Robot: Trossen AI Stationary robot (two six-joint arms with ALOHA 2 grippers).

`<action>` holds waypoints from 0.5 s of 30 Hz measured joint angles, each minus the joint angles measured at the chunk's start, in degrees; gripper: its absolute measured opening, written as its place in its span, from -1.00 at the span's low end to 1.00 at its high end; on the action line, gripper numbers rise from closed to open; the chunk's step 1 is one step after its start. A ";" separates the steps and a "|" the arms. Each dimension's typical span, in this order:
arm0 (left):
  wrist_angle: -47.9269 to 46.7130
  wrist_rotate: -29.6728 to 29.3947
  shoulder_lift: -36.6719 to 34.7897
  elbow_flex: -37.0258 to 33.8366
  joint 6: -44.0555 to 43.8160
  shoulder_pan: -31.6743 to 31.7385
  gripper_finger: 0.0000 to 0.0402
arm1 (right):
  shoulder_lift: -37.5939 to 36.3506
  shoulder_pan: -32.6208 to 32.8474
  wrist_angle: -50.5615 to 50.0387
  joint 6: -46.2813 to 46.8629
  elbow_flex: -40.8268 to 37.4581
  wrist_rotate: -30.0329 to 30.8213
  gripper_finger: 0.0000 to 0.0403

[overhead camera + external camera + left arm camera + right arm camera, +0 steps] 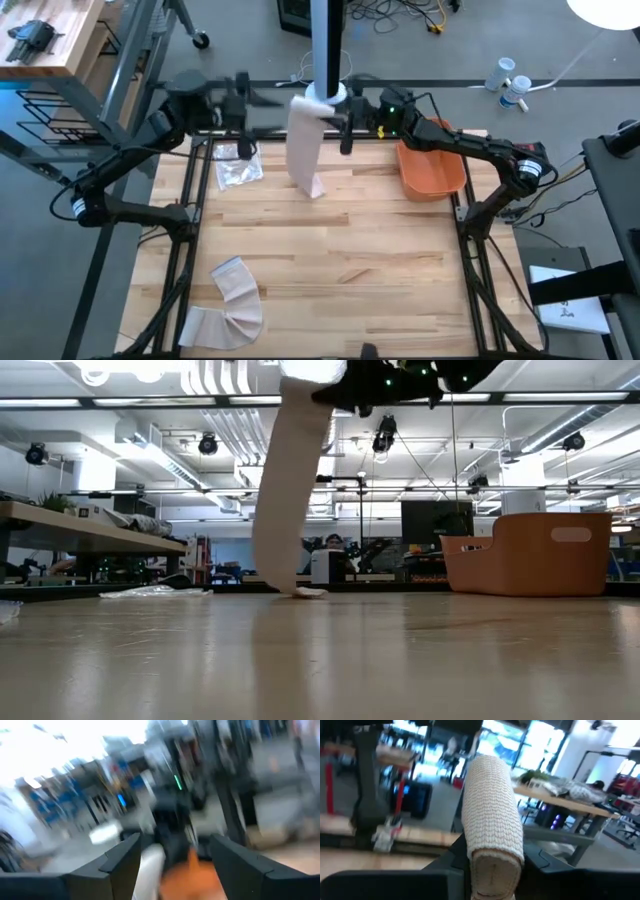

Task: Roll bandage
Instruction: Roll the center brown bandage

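Observation:
A long white bandage point(305, 145) hangs at the table's far middle. Its upper end is wound into a roll point(492, 815), and its loose lower end point(303, 591) lies on the table. My right gripper point(340, 115) reaches in from the right and is shut on the roll. My left gripper point(262, 108) hovers level just left of the bandage's top. It is open with nothing between its fingers point(117, 862), and it faces the right gripper. My right gripper pinches the rolled upper end of the bandage point(495, 862) between its two fingers. The fingers lie level and come from the table's right side. The roll is lifted clear; the unrolled strip point(285, 490) hangs below it, slanting down until its tip rests on the table.
An orange bin point(432, 170) stands at the far right, close under the right arm. A crumpled clear wrapper point(238, 170) lies far left. A second loose bandage strip point(230, 305) lies near the front left corner. Bare wood fills the middle and the right.

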 joint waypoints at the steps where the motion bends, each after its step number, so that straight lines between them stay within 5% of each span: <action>1: 4.15 -0.82 0.01 0.46 -3.49 -0.01 0.12 | -0.02 -0.36 -0.78 1.44 1.33 -0.04 -0.59; 4: 12.50 -4.69 0.11 1.65 -13.13 0.15 0.14 | -0.10 -1.00 -5.25 4.29 6.03 -0.06 -0.59; 9: 13.68 -13.66 0.24 3.80 -26.37 0.15 0.20 | -0.55 -0.97 -15.27 3.31 16.09 -0.09 -0.59; 15: 13.77 -15.02 0.72 4.68 -36.47 -0.09 0.27 | -0.46 -0.54 -31.04 -0.68 29.05 -5.48 -0.59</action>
